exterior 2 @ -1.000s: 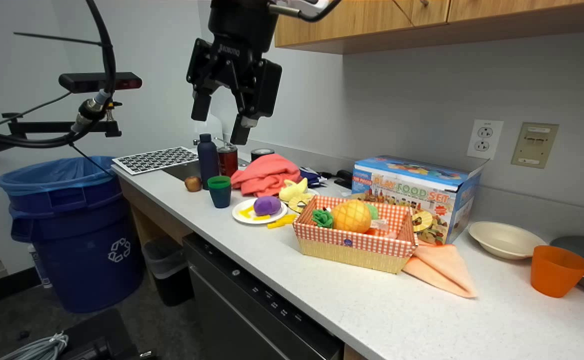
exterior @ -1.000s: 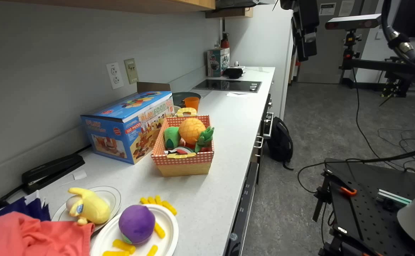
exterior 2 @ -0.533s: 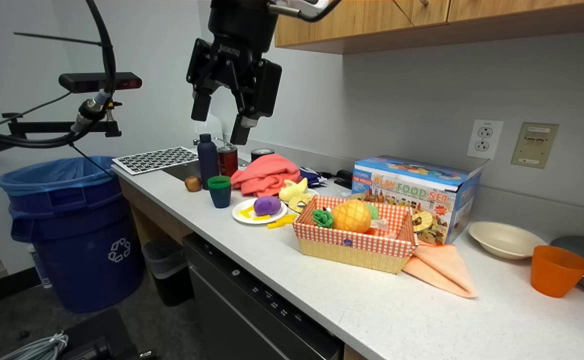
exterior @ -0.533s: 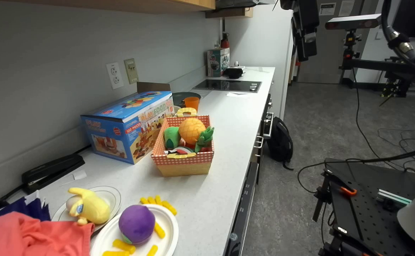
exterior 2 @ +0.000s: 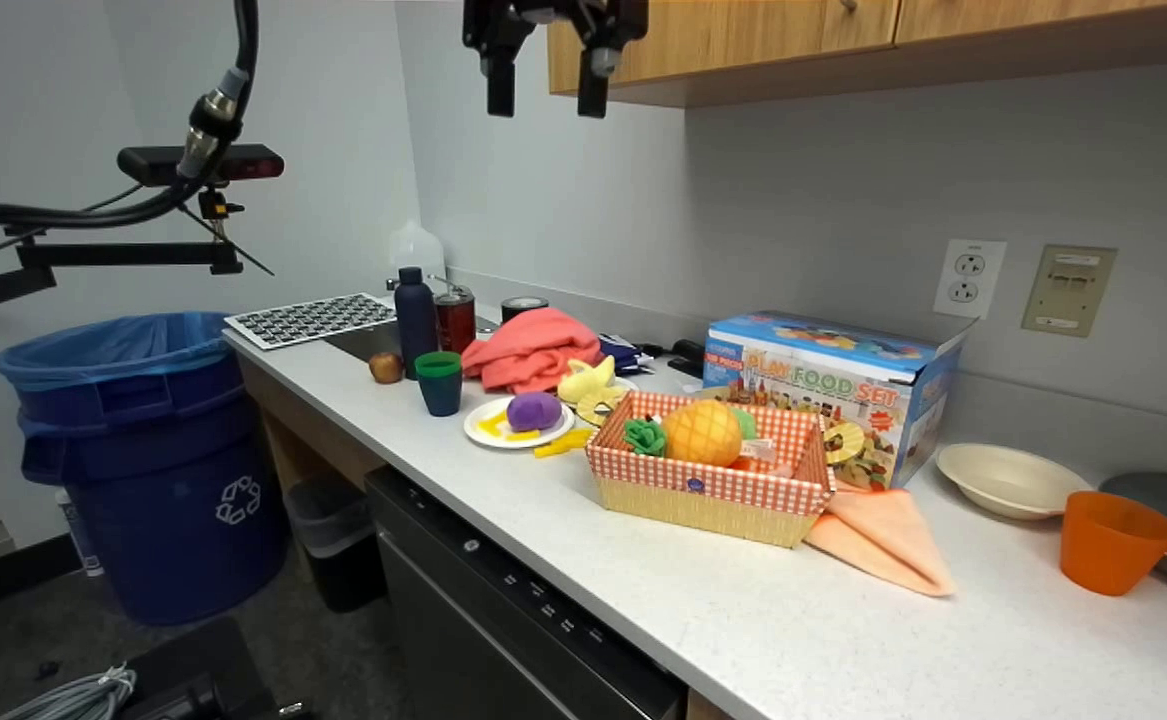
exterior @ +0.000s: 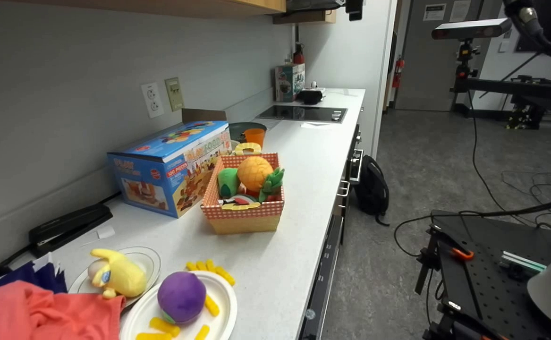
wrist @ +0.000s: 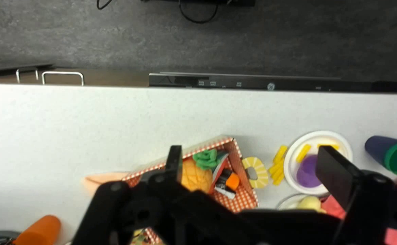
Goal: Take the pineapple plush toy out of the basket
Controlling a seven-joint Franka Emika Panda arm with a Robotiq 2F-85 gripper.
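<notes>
The pineapple plush toy [exterior: 255, 174] lies on its side in the basket [exterior: 244, 225], its green tuft against the rim on the counter-edge side. The toy [exterior 2: 703, 434] and the woven, red-checked basket [exterior 2: 703, 512] show in both exterior views. In the wrist view one finger and the gripper body cover part of the toy [wrist: 195, 175] and much of the basket [wrist: 243, 201]. My gripper [exterior 2: 547, 100] is open and empty, high above the counter and apart from the toy. In the wrist view its fingers [wrist: 251, 149] are wide apart.
A green plush [exterior: 228, 182] and other toy food share the basket. The blue box [exterior: 162, 160] stands beside it. A white plate [exterior 2: 488, 432] with a purple plush [exterior 2: 534, 410], a pale yellow plush [exterior: 119, 274] and an orange cup [exterior 2: 1115, 540] are on the counter. Wooden cabinets [exterior 2: 723, 60] hang above.
My gripper has moved up and to the right in the exterior view where its fingers show, and turned to point more straight down. It stays open. The toy and basket have not moved.
</notes>
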